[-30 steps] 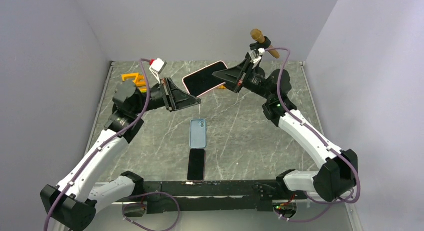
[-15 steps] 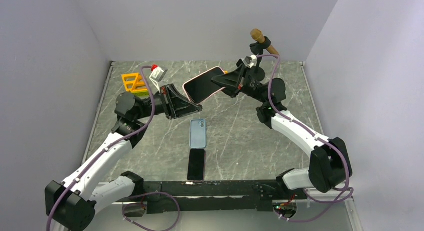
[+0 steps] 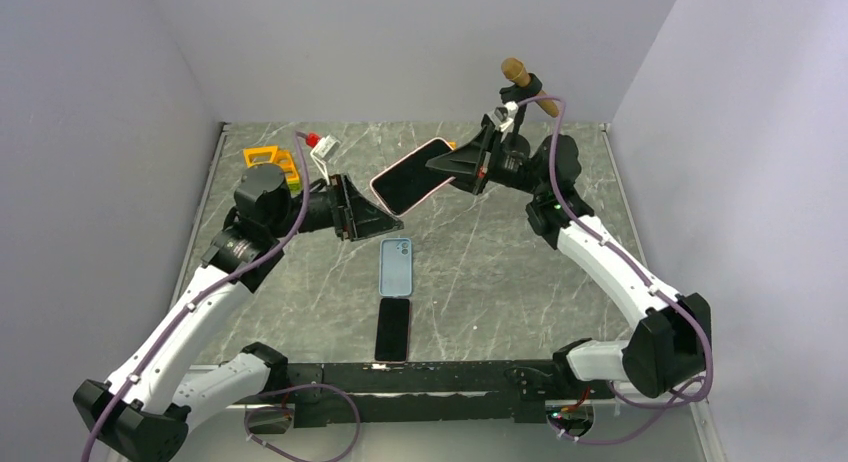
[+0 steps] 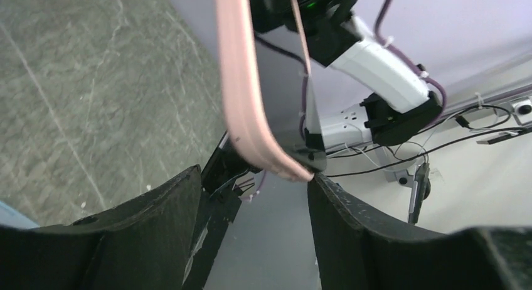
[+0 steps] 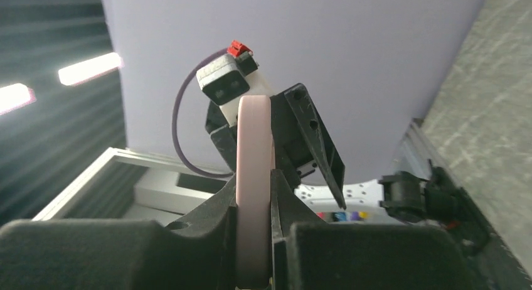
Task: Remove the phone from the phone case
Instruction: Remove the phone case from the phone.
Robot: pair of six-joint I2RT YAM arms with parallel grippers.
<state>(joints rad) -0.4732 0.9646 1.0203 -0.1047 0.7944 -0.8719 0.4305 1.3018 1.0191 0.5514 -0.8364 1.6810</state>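
A phone with a dark screen sits in a pink phone case (image 3: 412, 176), held tilted in the air above the back of the table. My right gripper (image 3: 455, 167) is shut on its upper right end. The right wrist view shows the pink case (image 5: 254, 152) edge-on, pinched between the fingers of that gripper (image 5: 255, 189). My left gripper (image 3: 392, 217) stands open just below the case's lower left corner. In the left wrist view the pink edge (image 4: 241, 83) curves down to one fingertip (image 4: 326, 196) of the left gripper (image 4: 254, 183), with a wide gap between the jaws.
A light blue case (image 3: 395, 266) lies flat mid-table with a bare black phone (image 3: 392, 329) just in front of it. An orange frame (image 3: 268, 162) sits at the back left. A brown-handled tool (image 3: 520, 77) stands at the back right.
My left gripper has gone from shut to open at the pink case's lower corner. The right arm has shifted the case slightly while still holding it.
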